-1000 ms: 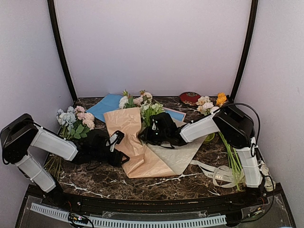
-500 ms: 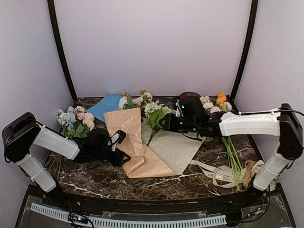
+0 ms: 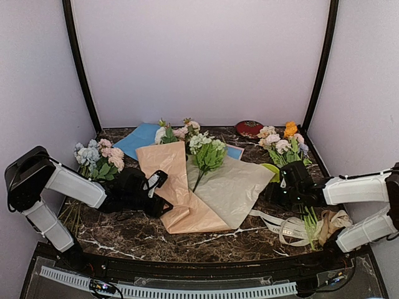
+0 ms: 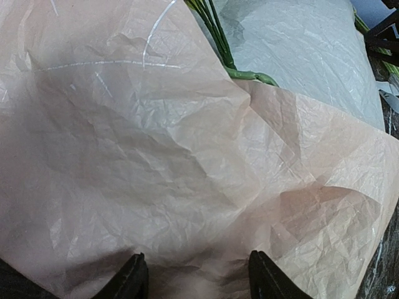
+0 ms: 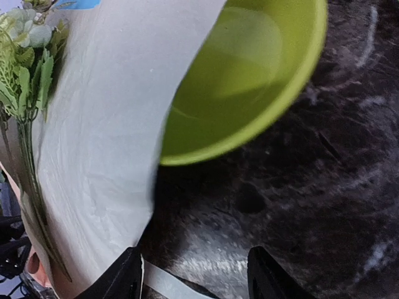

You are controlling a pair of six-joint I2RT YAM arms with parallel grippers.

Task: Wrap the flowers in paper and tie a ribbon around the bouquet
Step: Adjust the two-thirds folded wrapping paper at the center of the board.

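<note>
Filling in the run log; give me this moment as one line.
flowers lying on paper, unwrapped | left gripper open over paper | right gripper open, empty | ribbon not yet tied

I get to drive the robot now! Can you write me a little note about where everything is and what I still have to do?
Left gripper: open, holding nothing, over the left side of the paper.
Right gripper: open, empty, low over the table by the green bowl.
Flowers: lying on the paper, stems pointing toward the arms.
Ribbon: loose on the table, near right.
Done: flowers laid on the paper.
Left: wrap them, then tie the ribbon.
</note>
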